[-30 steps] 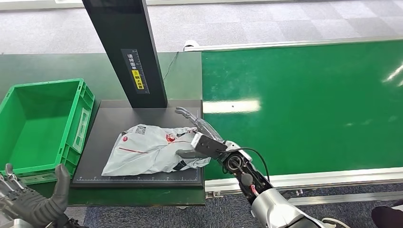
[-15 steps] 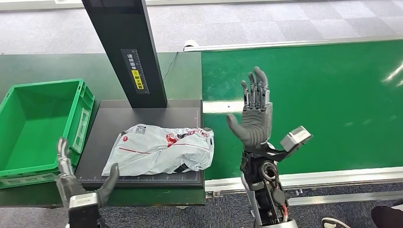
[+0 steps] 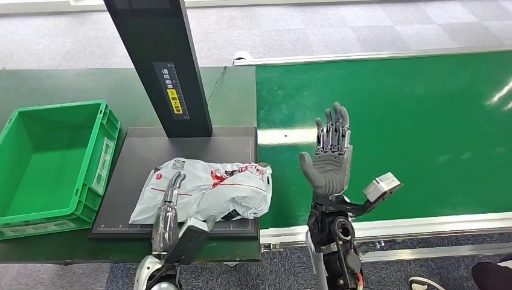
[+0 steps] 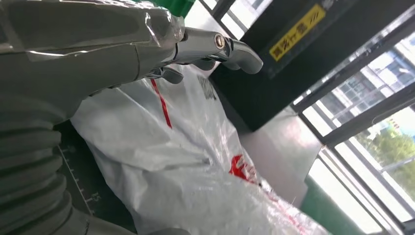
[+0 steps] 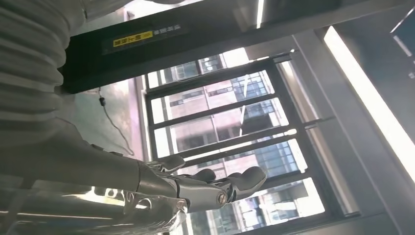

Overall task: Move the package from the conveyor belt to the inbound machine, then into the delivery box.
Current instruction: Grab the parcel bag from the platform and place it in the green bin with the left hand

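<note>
- Package (image 3: 208, 196): white plastic mailer w/ red print and a code label, lying crumpled on the black scanner plate (image 3: 181, 142) of the inbound machine; its right end reaches the plate's right edge.
- Left robot hand (image 3: 169, 208): comes in from below, fingers extended over the package's near-left part. Left wrist view has the fingers (image 4: 235, 49) stretched out just above the white plastic (image 4: 195, 171); holding nothing, released. Can't tell if fingertips touch the bag.
- Right robot hand (image 3: 329, 160): raised upright above the conveyor belt (image 3: 422, 121), palm facing the camera, fingers straight and apart, released, nothing in it. Well clear of the package, to its right.
- Right wrist view: fingers (image 5: 215, 188) spread against windows and a ceiling light strip.
- Black column (image 3: 160, 60) of the machine rises from the back of the plate, w/ a yellow-and-white label.
- Green crate (image 3: 96, 160): left of the plate, just beside it, on the dark green surface (image 3: 60, 84); nothing inside.
- Belt: green, w/ metal rail along the near edge.
- Thin cable runs over the surface beside the column.
</note>
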You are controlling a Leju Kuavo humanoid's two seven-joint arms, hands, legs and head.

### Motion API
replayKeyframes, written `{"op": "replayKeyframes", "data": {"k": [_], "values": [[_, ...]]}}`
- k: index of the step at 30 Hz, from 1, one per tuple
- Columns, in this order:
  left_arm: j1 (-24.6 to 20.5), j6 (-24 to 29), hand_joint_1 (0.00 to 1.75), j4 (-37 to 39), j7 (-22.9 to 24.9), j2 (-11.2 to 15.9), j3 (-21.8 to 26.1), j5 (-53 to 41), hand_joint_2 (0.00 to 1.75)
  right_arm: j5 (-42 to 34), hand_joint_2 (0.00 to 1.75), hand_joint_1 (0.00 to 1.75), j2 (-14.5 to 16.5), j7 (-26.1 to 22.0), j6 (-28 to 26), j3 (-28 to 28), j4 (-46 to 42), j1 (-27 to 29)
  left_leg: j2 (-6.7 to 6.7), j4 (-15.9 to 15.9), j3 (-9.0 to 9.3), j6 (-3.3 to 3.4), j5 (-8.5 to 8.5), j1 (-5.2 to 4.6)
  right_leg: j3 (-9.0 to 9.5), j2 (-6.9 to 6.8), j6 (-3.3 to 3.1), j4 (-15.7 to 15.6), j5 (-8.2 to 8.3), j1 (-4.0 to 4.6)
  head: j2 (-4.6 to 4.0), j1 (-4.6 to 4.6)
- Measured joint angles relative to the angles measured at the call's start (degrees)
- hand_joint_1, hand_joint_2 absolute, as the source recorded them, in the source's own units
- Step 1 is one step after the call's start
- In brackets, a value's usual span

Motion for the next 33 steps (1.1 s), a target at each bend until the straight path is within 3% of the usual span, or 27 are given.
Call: {"op": "replayKeyframes", "data": {"k": [7, 17, 19, 21, 23, 29, 33], "values": [[-8.08, -0.27, 0.0, 11.62, -0.09, -0.22, 0.88, -0.5, 1.75, 1.88, 1.75, 0.0, 1.54, 0.82, -5.47, -0.06, 8.85, -0.73, 0.0, 0.0, -0.01, 0.0, 0.01, 0.01, -0.01, 0.0, 0.0, 0.01, 0.0, 0.01, 0.01, 0.0], [-16.06, -0.78, 0.03, 24.12, -0.84, -0.77, 1.6, -0.75, 1.75, 3.34, 1.75, 0.0, 1.76, 0.85, -7.44, -0.12, 13.99, -0.09, 0.0, 0.01, -0.01, 0.0, 0.01, 0.0, -0.01, 0.0, 0.0, 0.0, 0.0, 0.0, 0.0, 0.01], [-16.98, -0.92, 0.3, 25.63, -1.12, -0.91, 1.64, -0.75, 1.75, 3.42, 1.75, 0.0, 1.76, 0.9, -7.49, -0.22, 14.05, 0.27, 0.0, 0.01, -0.02, 0.0, 0.01, 0.0, -0.01, -0.01, 0.0, 0.0, 0.0, 0.0, 0.0, 0.01], [-17.86, -1.09, 0.95, 26.97, -1.3, -1.0, 1.67, -0.75, 1.75, 3.46, 1.75, 0.0, 1.76, 1.16, -7.45, -0.35, 14.04, 0.69, 0.0, 0.01, -0.01, 0.0, 0.01, 0.0, -0.01, -0.01, 0.0, 0.0, 0.0, 0.0, 0.01, 0.01], [-18.61, -1.13, 1.36, 28.17, -1.58, -1.04, 1.68, -0.65, 1.75, 3.62, 1.75, 0.0, 1.76, 1.66, -7.35, -0.49, 13.99, 1.16, 0.0, 0.01, -0.01, 0.0, 0.01, 0.0, -0.01, 0.0, 0.0, 0.0, 0.0, 0.0, 0.01, 0.0], [-20.15, -0.66, 1.37, 30.51, -2.36, -1.04, 1.69, 0.04, 1.75, 4.16, 1.75, 0.0, 1.76, 2.43, -6.94, -1.18, 13.82, 2.05, 0.0, 0.01, 0.0, 0.0, 0.02, 0.0, 0.01, 0.0, 0.0, 0.0, 0.01, 0.0, 0.01, 0.01], [-20.81, -0.46, 1.49, 31.14, -2.42, -1.04, 1.69, 0.14, 1.75, 4.17, 1.75, 0.0, 1.76, 2.51, -6.77, -1.54, 13.74, 2.29, 0.0, 0.01, 0.0, 0.0, 0.02, 0.0, 0.02, 0.0, 0.0, 0.0, 0.01, 0.0, 0.01, 0.01]]}}
